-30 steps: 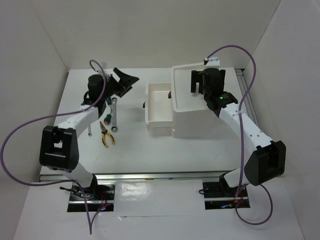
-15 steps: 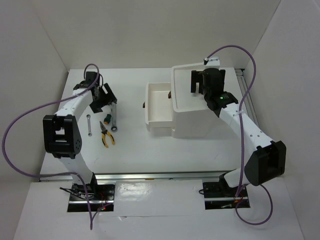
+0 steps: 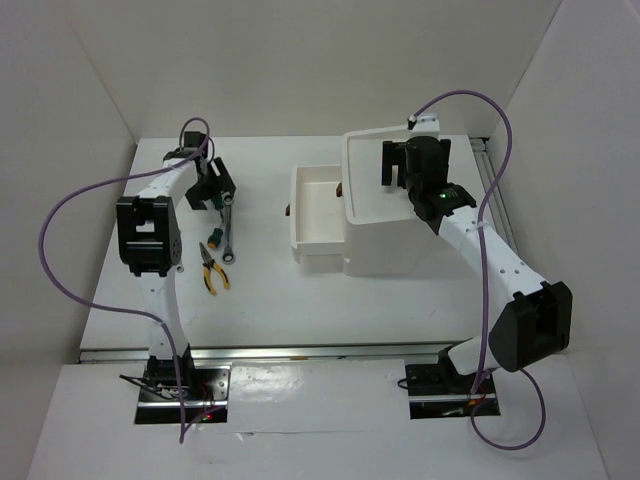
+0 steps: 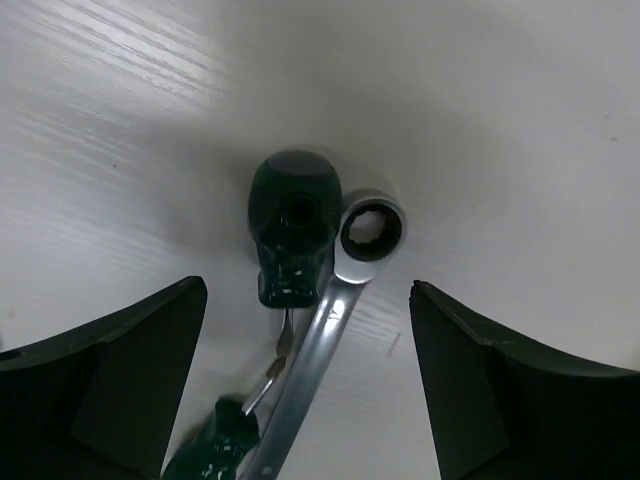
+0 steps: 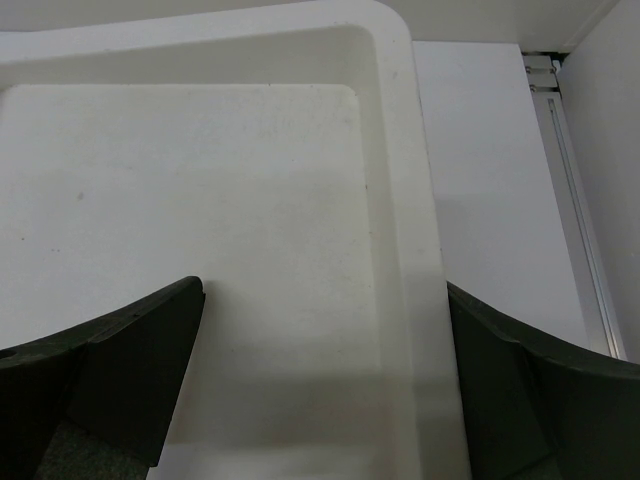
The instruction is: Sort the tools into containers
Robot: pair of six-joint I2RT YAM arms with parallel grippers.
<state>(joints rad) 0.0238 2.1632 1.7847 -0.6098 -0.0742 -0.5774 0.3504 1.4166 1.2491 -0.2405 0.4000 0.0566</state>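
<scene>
**Two tools lying under a wide-spread left claw**

From above. Finds the left claw at the far left of the table, hanging right over a green screwdriver and a wrench. Puts the pliers toward six o'clock of it, near but not under it. Sets the white box and its pulled-out drawer toward three o'clock, well apart, with open tabletop between. Shows the right claw over the box's top tray, far from every tool, so leaves the left arm plainly the nearer.

From the left wrist. Looks straight down past widely spread fingers, pinching nothing. Catches the screwdriver's stubby handle almost midway between them, a touch toward nine o'clock, long axis running twelve to six, butt at twelve. Has the wrench's ring end touching that handle at three o'clock, shank slanting off toward seven. Cuts a second green handle off at the bottom edge, thin shaft aimed at one o'clock; cannot tell whether the two shafts touch. Closes along nine-to-three, square across the handle, so probably suits a straight drop, yet risks trapping the ring as well. Offers a smooth white top, flat under everything, with little purchase beneath the wrench.

From the right wrist. Shows that claw spread too, gripping nothing, above the tray's smooth floor, rim at three o'clock.
</scene>
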